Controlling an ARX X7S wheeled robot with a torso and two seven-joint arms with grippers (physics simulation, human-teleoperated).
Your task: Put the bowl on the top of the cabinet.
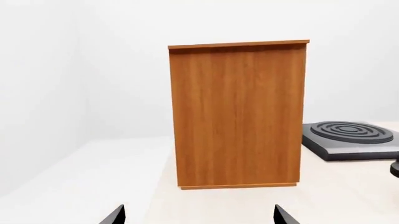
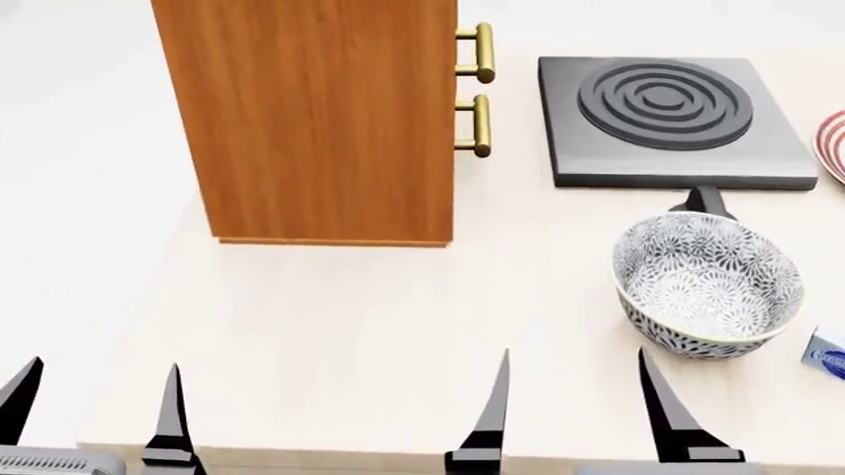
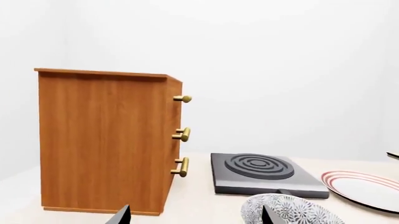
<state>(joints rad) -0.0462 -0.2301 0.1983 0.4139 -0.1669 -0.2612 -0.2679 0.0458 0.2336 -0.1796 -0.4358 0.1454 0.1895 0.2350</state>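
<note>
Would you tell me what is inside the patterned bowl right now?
The bowl looks empty: only its floral inner wall and bottom show in the head view. Its near inner wall is hidden by the rim, and the right wrist view shows only its top.

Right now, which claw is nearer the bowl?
Right. The right claw sits just short of the bowl, slightly to its left. The left claw is far off across the table, in front of the cabinet. Both are open.
</note>
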